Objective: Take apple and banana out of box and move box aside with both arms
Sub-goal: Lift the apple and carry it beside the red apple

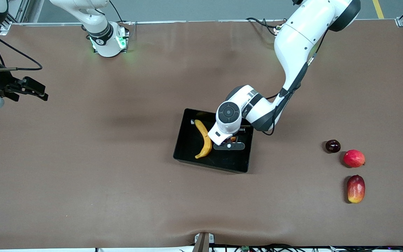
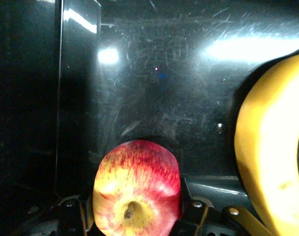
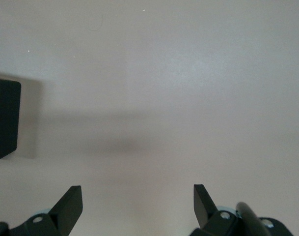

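Inside the box, I have both fruits not yet taken out, so nothing of the task is finished as I read it. My left claw is down in the box at the end toward the left arm, with the apple sitting between its fingers in the left wrist view. I cannot tell whether those fingers press on the apple or merely flank it, so I will not call it a grip. From the front only a sliver of the apple shows beside the left wrist. The banana lies in the box just beside the apple, toward the right arm's end, curved, with its stem end pointing toward the arm bases.

My right claw hangs wide and holding nothing above the bare surface, well apart from the box toward the right arm's end; that arm waits.

Left to do, in my judgement: lift the apple out and set it on the surface, do the same with the banana, then bring both arms to the box and shift it aside.
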`<state>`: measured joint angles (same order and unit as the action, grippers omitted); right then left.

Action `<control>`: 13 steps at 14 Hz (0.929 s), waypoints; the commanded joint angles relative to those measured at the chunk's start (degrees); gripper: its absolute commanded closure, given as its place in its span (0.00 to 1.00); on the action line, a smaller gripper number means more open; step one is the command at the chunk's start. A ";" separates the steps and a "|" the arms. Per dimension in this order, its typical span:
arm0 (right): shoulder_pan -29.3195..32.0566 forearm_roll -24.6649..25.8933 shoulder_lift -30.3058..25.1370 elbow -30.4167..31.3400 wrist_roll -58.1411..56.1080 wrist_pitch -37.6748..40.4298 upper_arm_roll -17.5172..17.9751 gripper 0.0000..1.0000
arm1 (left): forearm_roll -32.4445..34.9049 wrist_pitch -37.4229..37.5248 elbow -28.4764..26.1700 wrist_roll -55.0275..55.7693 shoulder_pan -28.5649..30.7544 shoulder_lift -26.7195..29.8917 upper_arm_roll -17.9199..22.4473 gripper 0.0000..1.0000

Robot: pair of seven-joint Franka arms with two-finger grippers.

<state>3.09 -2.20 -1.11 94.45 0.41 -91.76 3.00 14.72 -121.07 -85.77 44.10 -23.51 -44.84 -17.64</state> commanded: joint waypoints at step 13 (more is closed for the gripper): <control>1.30 -3.34 2.34 -1.11 -0.58 0.35 -0.19 0.00 | -1.54 0.66 3.33 -9.01 13.03 13.37 -0.47 1.00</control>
<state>3.48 -4.39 1.02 94.33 0.41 -91.83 2.40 14.60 -120.96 -82.74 39.15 -13.72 -31.79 -17.65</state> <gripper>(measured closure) 0.000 0.352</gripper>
